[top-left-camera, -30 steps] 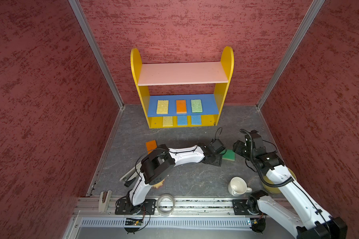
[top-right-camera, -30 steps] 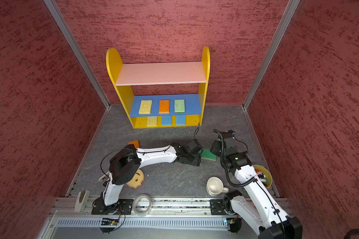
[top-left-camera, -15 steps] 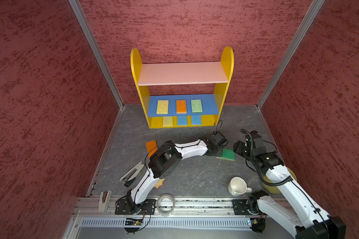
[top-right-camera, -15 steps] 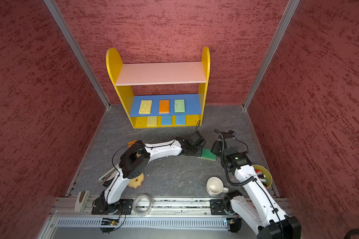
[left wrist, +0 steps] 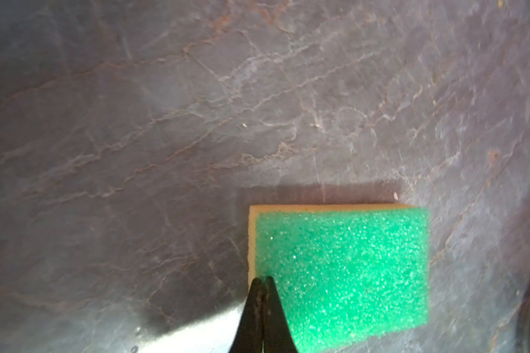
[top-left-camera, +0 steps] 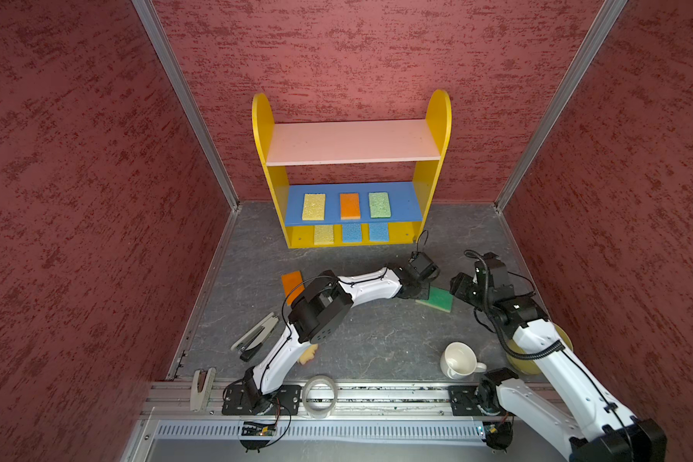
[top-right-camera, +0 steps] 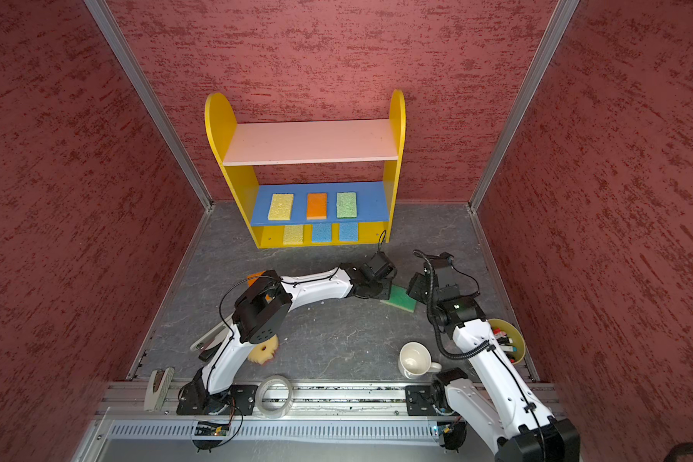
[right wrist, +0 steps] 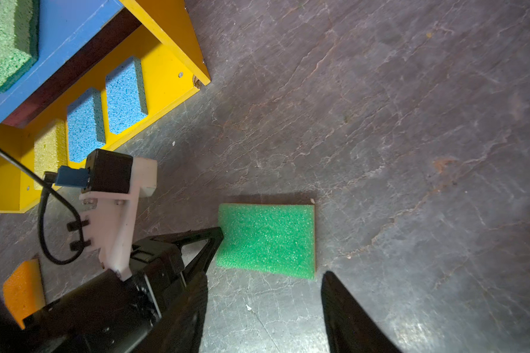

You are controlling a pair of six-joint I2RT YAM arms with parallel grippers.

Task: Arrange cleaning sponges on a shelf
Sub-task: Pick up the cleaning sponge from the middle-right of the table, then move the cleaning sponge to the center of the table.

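Since a second ago we see that the left gripper (left wrist: 262, 279) has reached farther across the worktop (top-left-camera: 377, 340) and its jaws have snapped together. They are now fully closed with nothing between them, the tips touching a short edge of the dark green sponge (left wrist: 343, 275) near a corner. That sponge lies flat on the worktop, green side up, a little in front of the shelf (top-left-camera: 439, 116) toward its right end, between the two grippers. The right gripper (right wrist: 264, 275) has hardly shifted; its jaws stand apart just beside the sponge's other side, holding nothing. On the shelf's blue board (top-left-camera: 405, 200) a yellow sponge (top-left-camera: 313, 207), an orange sponge (top-left-camera: 350, 206) and a pale green sponge (top-left-camera: 379, 205) lie in a row.
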